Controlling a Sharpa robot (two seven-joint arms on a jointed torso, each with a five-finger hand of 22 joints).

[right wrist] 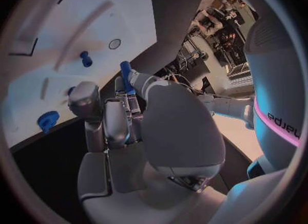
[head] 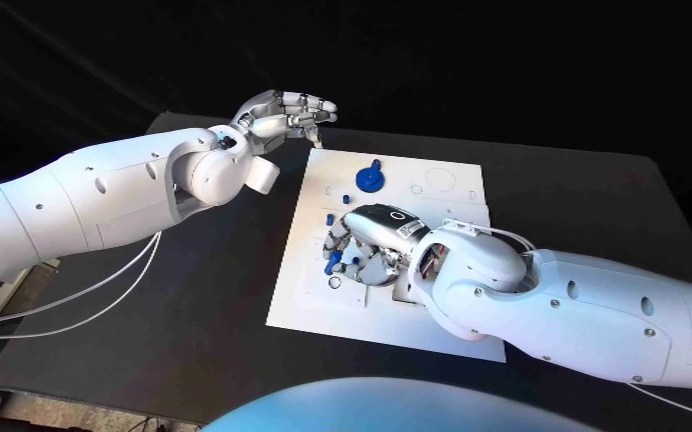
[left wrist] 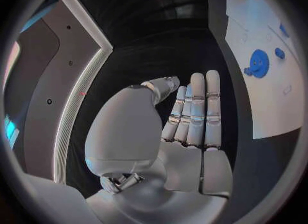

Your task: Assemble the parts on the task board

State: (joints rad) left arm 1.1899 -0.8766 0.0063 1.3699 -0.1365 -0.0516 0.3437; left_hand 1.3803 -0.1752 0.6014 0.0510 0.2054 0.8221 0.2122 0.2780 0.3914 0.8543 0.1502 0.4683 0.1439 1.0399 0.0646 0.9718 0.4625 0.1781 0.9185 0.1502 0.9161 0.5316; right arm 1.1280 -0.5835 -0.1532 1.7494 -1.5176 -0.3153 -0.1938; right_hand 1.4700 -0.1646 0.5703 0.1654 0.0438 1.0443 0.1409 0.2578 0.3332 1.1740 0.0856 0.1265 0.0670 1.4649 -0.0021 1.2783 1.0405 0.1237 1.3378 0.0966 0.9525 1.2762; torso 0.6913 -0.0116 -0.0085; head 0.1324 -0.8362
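You have a black table (head: 202,282) with a matte top, its far edge running just beyond the middle of the scene. Past that far edge hangs a dark backdrop (head: 433,32) with faint folds.

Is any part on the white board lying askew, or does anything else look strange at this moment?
Nothing looks damaged or spilled. The task board lies flat on the table. The round blue part rests on its far end, untouched. The right hand holds a blue peg over the board. The left hand hovers beside the board, holding nothing.
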